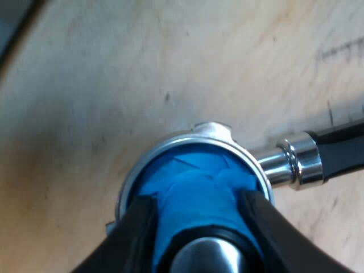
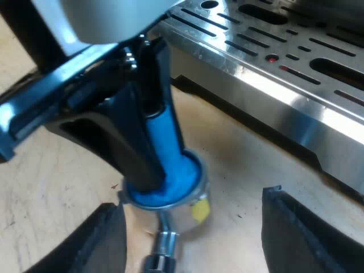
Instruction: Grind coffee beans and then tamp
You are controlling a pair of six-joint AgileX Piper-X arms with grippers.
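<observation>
Left gripper is pinched onto the blue tamper, and I see its base seated in the metal holder on the wooden table. Right gripper hangs wide open, empty, near the holder, beside the espresso machine.

Your left gripper had two matte black fingers, broad and with smooth rounded edges. From the right wrist, you saw a pale grey, glossy housing at 12 o'clock of its black body, with a small bright metal fitting between them. Your right gripper had black fingers with a rough inner edge.
</observation>
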